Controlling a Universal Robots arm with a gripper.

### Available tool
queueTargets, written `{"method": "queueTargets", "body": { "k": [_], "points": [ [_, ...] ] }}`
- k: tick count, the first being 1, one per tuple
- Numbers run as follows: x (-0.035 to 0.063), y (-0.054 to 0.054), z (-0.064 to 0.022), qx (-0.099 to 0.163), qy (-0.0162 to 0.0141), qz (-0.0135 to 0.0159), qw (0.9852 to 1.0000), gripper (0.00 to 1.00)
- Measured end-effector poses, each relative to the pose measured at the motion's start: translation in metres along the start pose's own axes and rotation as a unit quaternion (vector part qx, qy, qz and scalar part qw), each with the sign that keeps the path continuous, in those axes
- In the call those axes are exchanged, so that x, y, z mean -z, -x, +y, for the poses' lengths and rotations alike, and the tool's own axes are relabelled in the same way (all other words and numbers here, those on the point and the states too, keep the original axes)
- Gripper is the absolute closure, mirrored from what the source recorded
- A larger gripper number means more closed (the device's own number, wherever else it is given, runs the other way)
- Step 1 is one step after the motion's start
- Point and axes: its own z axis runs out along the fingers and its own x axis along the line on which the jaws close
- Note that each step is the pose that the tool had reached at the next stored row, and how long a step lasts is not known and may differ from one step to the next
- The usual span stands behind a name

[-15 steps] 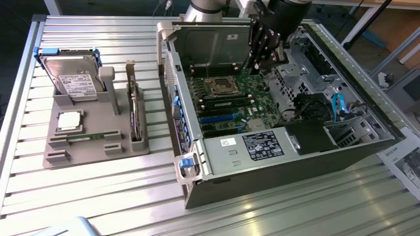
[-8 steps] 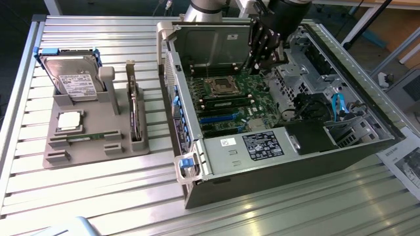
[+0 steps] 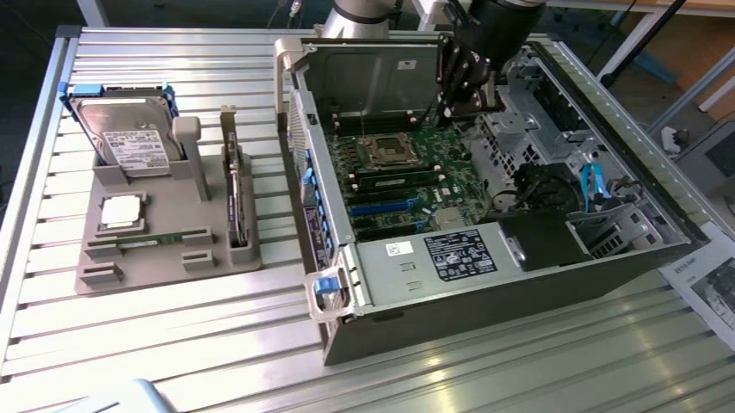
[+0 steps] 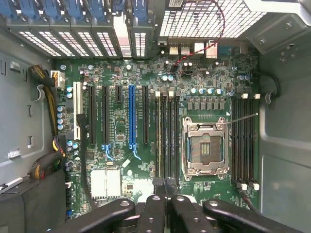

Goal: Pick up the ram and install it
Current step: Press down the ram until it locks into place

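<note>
A thin green ram stick lies flat in a front slot of the grey holder on the exterior view's left. My gripper hangs inside the open computer case, far from that stick and above the motherboard. In the wrist view the gripper is shut, its dark fingers pressed together with nothing visible between them. It hovers over the end of the memory slots beside the empty processor socket. One of those slots seems to hold a stick with a pale edge.
The holder also carries a hard drive, a square silver chip and an upright dark expansion card. A raised metal panel stands at the case's rear. Cables and a blue cable crowd the case's edge.
</note>
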Motion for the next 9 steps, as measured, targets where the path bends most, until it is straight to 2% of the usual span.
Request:
{"method": "queueTargets", "body": {
  "k": [9],
  "points": [
    [0.0000, 0.0000, 0.0000, 0.000, 0.0000, 0.0000, 1.0000, 0.90]
  ]
}}
